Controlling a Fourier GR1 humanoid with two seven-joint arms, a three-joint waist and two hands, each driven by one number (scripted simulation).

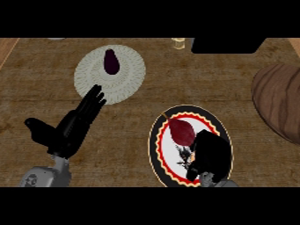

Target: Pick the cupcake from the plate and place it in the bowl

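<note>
a kitchen: a wooden counter [145,110] set with a patterned plate [162,151] and a wooden bowl [288,105].

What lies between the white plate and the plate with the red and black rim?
In the head view, only bare counter lies between the white plate and the red-rimmed plate; the left hand's fingertips reach beside it.

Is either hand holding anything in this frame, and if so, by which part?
Left hand is open and holds nothing. Right hand is curled over the plate beside the dark red cupcake; whether it grips it cannot be told.
</note>
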